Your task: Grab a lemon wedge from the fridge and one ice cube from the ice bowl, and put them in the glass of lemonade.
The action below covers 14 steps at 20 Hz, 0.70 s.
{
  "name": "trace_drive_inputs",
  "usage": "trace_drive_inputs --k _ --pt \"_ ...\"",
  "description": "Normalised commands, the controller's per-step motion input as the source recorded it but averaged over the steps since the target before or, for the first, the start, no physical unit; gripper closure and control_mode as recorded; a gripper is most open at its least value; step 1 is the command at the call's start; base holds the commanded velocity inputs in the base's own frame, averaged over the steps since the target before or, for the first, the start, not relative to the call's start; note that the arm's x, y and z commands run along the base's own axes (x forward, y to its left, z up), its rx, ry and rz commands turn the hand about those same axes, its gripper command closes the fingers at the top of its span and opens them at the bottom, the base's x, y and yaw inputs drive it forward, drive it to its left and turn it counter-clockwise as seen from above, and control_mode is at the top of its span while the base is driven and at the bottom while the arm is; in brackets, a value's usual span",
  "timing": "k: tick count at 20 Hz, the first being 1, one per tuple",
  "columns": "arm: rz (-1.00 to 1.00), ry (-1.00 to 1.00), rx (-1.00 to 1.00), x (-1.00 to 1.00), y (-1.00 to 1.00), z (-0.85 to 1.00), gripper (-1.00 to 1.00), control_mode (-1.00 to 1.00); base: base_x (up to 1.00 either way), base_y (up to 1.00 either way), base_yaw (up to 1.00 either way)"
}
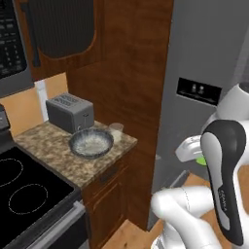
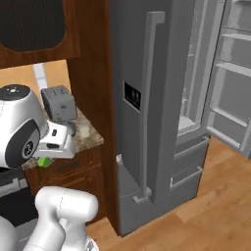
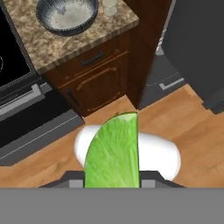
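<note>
My gripper (image 3: 112,176) is shut on the lemon wedge (image 3: 113,153), a yellow-green slice that stands upright between the fingers. From the base views the wedge (image 1: 200,160) (image 2: 44,161) peeks out under the white hand, which hangs in the air in front of the counter's end and the fridge (image 2: 147,98). The ice bowl (image 1: 91,142) (image 3: 66,15) sits on the granite counter (image 1: 46,146), ahead of the hand. The glass of lemonade (image 1: 116,130) (image 3: 109,6) stands just right of the bowl, near the counter's end. The fridge's right door is swung open, showing shelves (image 2: 230,68).
A grey toaster (image 1: 69,113) stands behind the bowl. A black stovetop (image 1: 24,189) lies left of the counter, with an oven (image 3: 94,76) below it. The tall wooden panel (image 1: 131,73) separates counter and fridge. Wood floor (image 2: 220,196) spreads in front of the fridge.
</note>
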Motion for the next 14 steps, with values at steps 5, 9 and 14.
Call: trace_drive_inputs --k 5,9,14 --pt "0.00 0.00 0.00 0.00 0.00 0.00 1.00 1.00 0.68 0.64 -0.21" --pt "0.00 0.00 0.00 0.00 0.00 0.00 1.00 1.00 0.67 0.37 -0.13" --pt "0.00 0.00 0.00 0.00 0.00 0.00 1.00 1.00 0.60 0.17 -0.07"
